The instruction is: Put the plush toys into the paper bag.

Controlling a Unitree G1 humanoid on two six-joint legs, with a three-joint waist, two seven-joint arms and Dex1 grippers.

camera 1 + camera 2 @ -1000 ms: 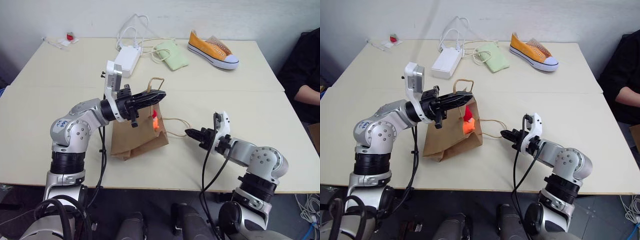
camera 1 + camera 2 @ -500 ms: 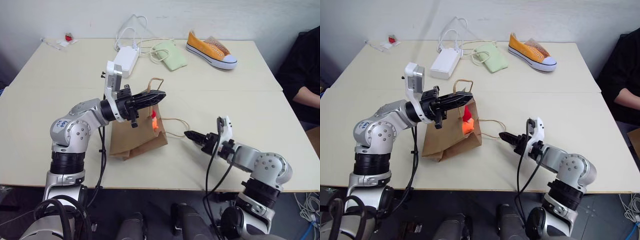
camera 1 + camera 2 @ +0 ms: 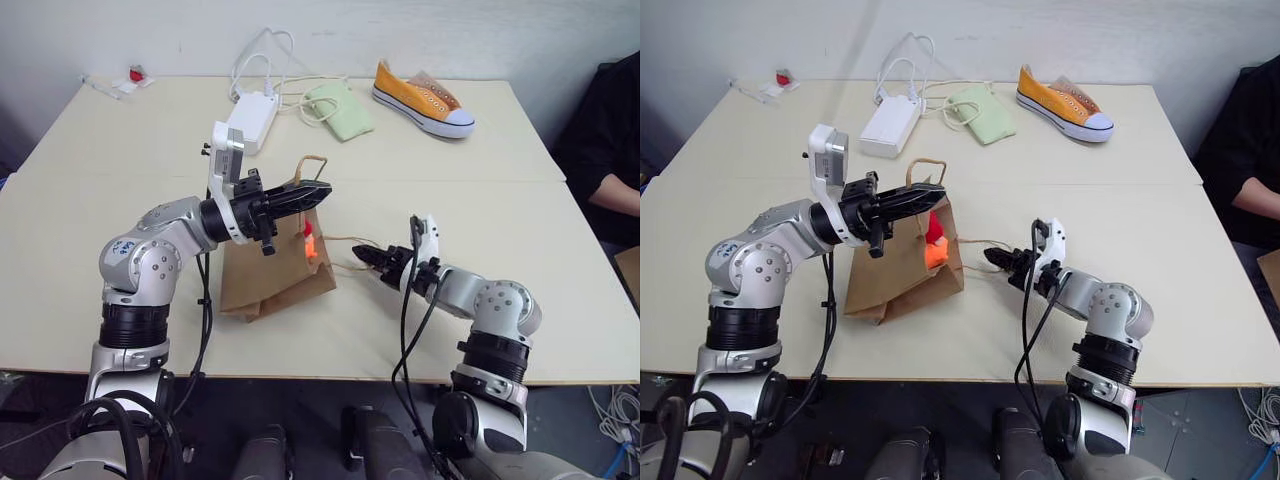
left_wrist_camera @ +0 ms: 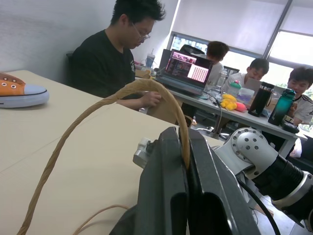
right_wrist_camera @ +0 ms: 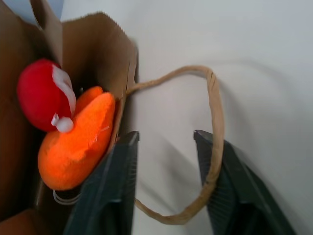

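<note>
Brown kraft paper bag [image 3: 902,268], at frame centre, is held up by its cord handle [image 4: 105,105] in the shut left fingers [image 4: 178,196]; the orange [image 5: 73,144] and red plush toys [image 5: 41,95] sit at its mouth, so the parted, empty right fingers [image 5: 124,191] should nudge gently.

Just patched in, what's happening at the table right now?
The left tool is shut on one cord handle of the paper bag, holding its mouth up. Both plush toys, the orange one and the red one, sit in the bag's opening. The right tool is open just in front of that opening, at the bag's other handle, which sticks out above the table, and holds nothing.
</note>
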